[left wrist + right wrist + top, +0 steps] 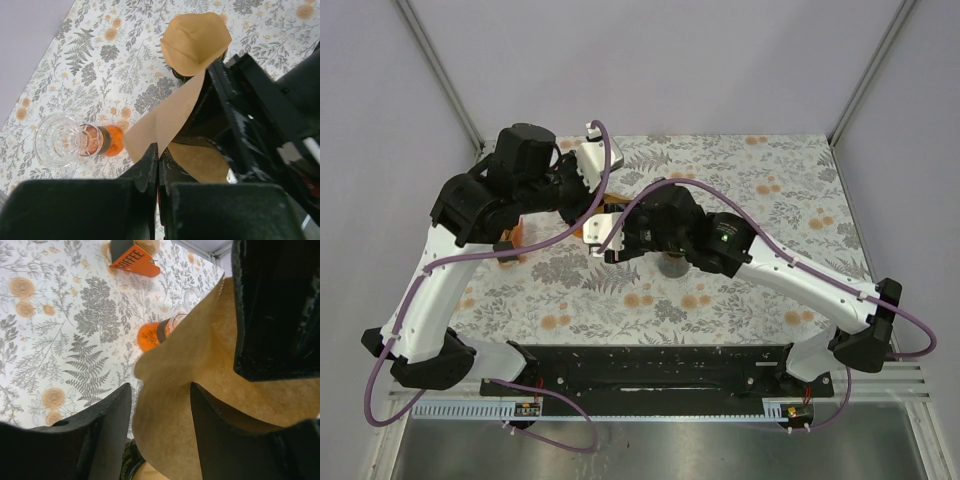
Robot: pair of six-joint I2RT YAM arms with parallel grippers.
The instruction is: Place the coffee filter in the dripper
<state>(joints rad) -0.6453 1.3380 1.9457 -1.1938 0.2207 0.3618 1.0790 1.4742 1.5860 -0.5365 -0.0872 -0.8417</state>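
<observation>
A brown paper coffee filter (172, 112) hangs in the air between both grippers. My left gripper (158, 150) is shut on its edge. My right gripper (160, 387) is open, with one wall of the filter (200, 365) between its fingers and its right finger (225, 440) inside the fold. The dark olive-green dripper (127, 460) shows just below the filter, at the bottom of the right wrist view. In the left wrist view another brown paper piece (196, 39) sits on a dark cup (181, 76) beyond the right gripper. In the top view both grippers meet mid-table (602, 228), beside the grey base (672, 266).
A clear glass flask with orange liquid (75, 142) lies to the left, also in the right wrist view (152, 335). An orange coffee box (134, 257) stands beyond it. The floral tablecloth (770, 200) covers the table, with frame posts at the back corners.
</observation>
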